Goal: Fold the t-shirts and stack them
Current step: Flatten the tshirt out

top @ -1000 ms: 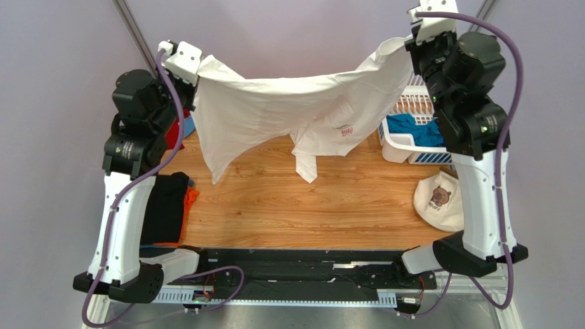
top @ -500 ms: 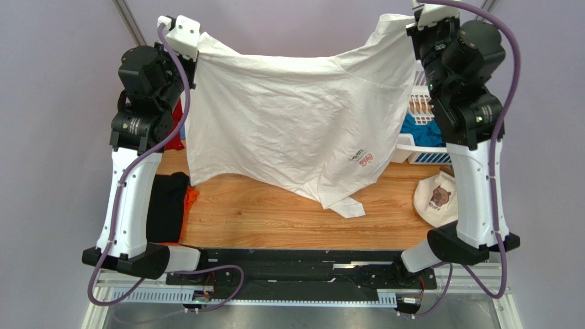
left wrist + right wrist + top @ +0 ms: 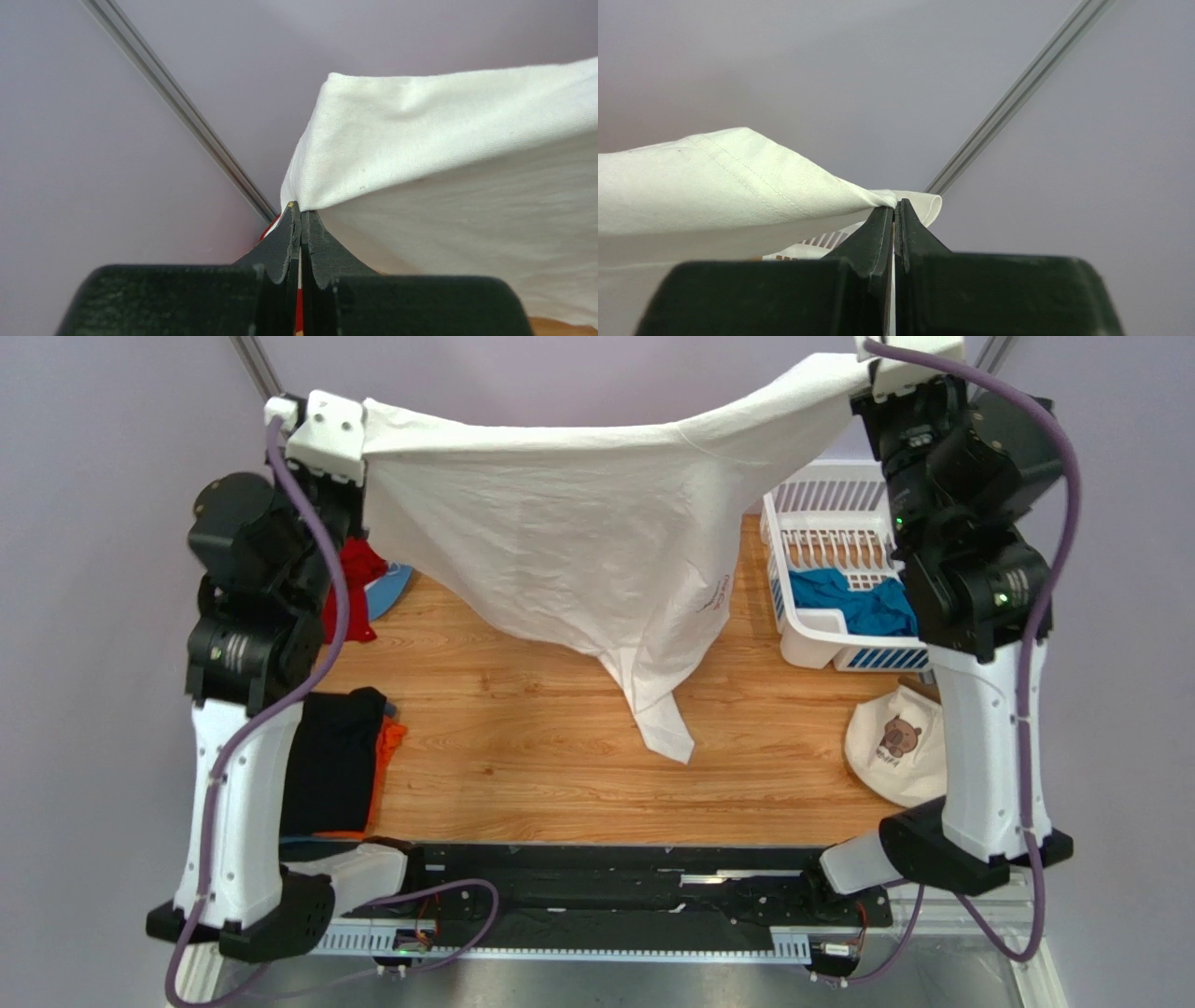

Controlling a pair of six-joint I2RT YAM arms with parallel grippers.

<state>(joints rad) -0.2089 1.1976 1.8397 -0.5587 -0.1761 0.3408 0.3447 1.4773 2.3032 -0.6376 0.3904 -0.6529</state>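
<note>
A white t-shirt hangs stretched in the air between both arms, above the far half of the table, a loose end dangling toward the middle. My left gripper is shut on its left corner at the upper left. At the upper right my right gripper is shut on the other corner. A small red print shows near the shirt's right side. Folded black and orange t-shirts lie at the table's left edge. A teal t-shirt lies in the basket.
A white slotted basket stands at the right back of the wooden table. A cream bag with a bear picture lies at the right edge. Red cloth and a blue item lie at the left back.
Both grippers have risen and moved apart, pulling the white t-shirt's top edge taut. The shirt swung out toward the camera and has dropped back, its loose end now hanging over the middle.
</note>
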